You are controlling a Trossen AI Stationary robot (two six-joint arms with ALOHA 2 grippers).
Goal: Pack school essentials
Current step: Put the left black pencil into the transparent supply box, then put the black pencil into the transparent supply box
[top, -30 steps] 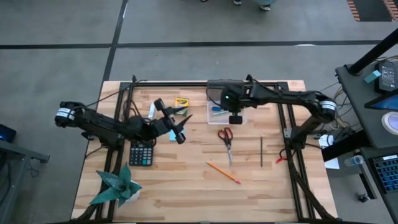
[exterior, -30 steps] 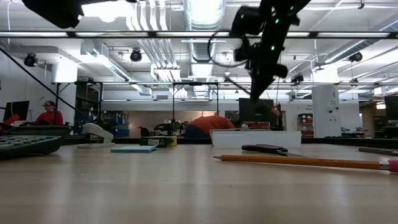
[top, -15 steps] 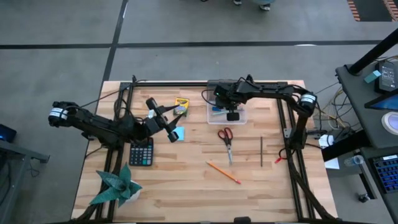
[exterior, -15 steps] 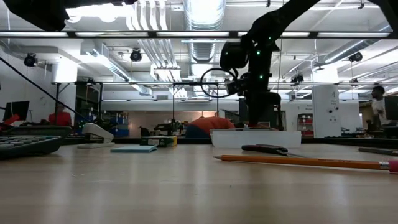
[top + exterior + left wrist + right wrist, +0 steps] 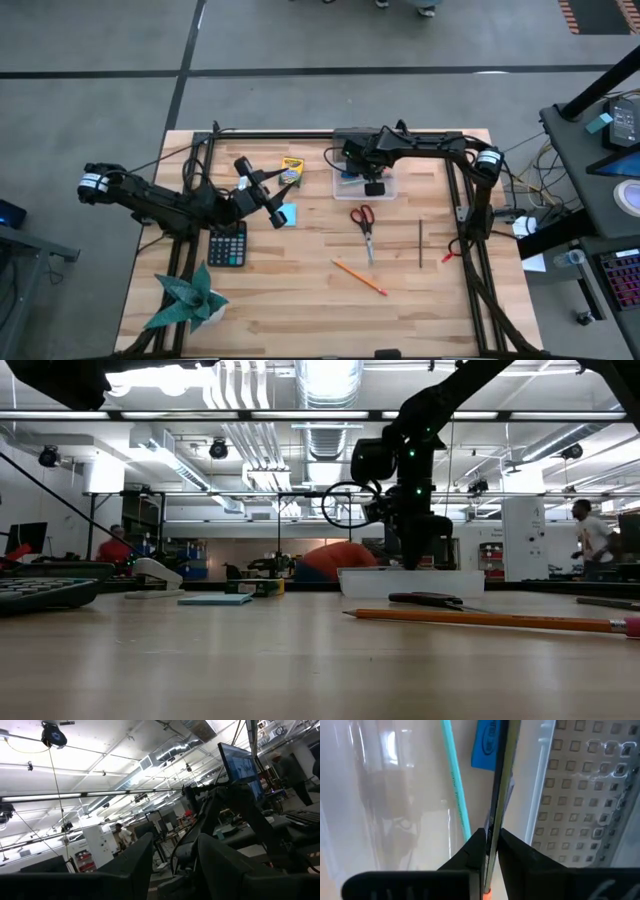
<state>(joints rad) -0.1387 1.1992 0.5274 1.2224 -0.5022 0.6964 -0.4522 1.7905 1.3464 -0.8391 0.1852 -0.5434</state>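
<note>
My right gripper (image 5: 373,186) (image 5: 489,845) stands low in the clear plastic box (image 5: 346,190) at the table's far middle, shut on a thin dark pencil (image 5: 499,780). A teal pen (image 5: 456,780) and a blue eraser (image 5: 485,745) lie in the box. My left gripper (image 5: 278,200) (image 5: 172,865) is open and empty, tipped upward, beside the light-blue note pad (image 5: 288,214). The yellow-green crayon box (image 5: 291,168), the red-handled scissors (image 5: 362,220), an orange pencil (image 5: 360,277) and a dark pen (image 5: 421,243) lie on the table. My right gripper pinches the thin dark pencil between its two fingers, on the shaft (image 5: 491,827) near its orange end. The fingers come from above, pointing down into the box, and the pencil's long part rises from them, with only its short orange end past them toward the box's floor. Whether that end rests there, I cannot tell.
A black calculator (image 5: 228,245) lies near my left arm, and a green folded-paper plant (image 5: 185,300) stands at the near left corner. A white stapler (image 5: 150,573) sits at the far left. People move in the room behind the table.
My right gripper has gone down into the clear box with the pencil, and its arm has drawn in toward the far edge. My left gripper has drawn back toward the table's left, uncovering the note pad.
</note>
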